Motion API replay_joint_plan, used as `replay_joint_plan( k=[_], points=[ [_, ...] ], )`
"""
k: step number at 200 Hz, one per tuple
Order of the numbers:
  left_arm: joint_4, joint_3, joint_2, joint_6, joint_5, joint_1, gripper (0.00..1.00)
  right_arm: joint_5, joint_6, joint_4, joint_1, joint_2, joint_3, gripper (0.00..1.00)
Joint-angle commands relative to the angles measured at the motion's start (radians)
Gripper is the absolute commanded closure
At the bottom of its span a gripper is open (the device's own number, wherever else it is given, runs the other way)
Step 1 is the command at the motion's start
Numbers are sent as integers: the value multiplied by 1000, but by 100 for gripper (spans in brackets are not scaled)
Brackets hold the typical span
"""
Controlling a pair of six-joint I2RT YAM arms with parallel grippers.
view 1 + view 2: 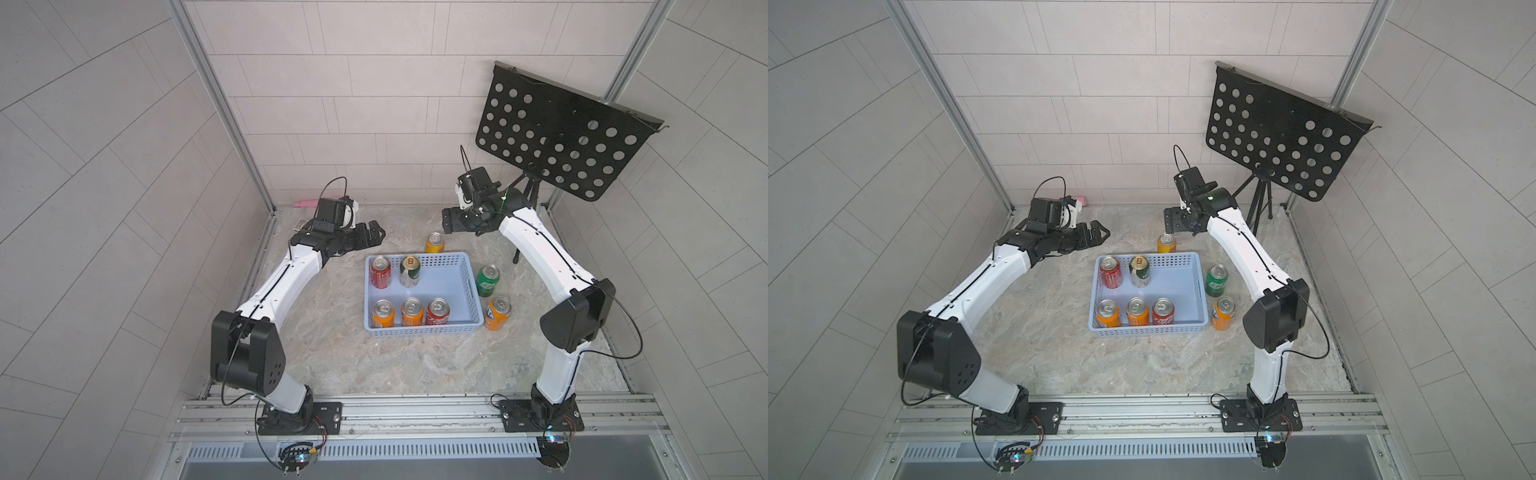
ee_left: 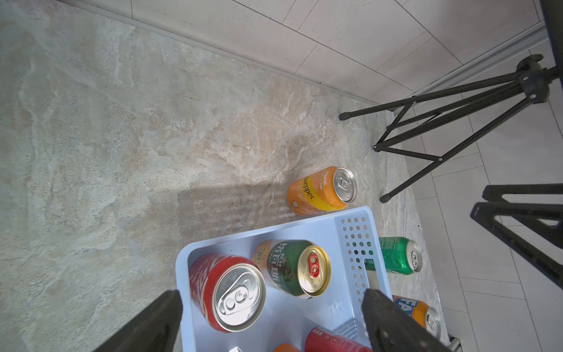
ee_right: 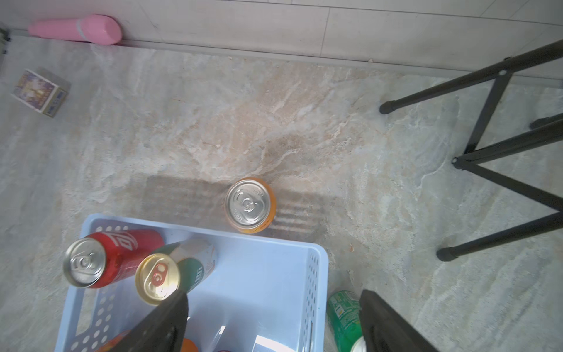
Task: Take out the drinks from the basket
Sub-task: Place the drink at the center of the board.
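Shallow light-blue perforated plastic basket [image 1: 424, 330] sits in the middle of the desk [image 1: 332, 365], five aluminium cans upright inside: red can [image 1: 380, 272] and gold-topped white-and-green can [image 1: 410, 271] at the far side, two orange cans [image 1: 383, 313] plus a second red can [image 1: 437, 311] near. Out already: orange Schweppes can [image 1: 434, 243] behind it, green can [image 1: 487, 280] and orange-and-blue can [image 1: 497, 313] at its right. Left gripper [image 1: 374, 235] and right gripper [image 1: 446, 221] both hover spread wide, empty.
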Motion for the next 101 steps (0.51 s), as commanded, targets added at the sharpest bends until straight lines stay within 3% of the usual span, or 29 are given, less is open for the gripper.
replay_joint_plan(
  k=[1,72,101],
  points=[
    [-22,-45,-85,44,-38,-1,0,-89,-13,62,14,-83,-143,11],
    [15,-149,-163,20,-84,-2,0,-140,20,225,105,-418,-617,15],
    [5,-150,-162,26,-101,-2,0,-163,6,267,156,-483,-713,15]
  ],
)
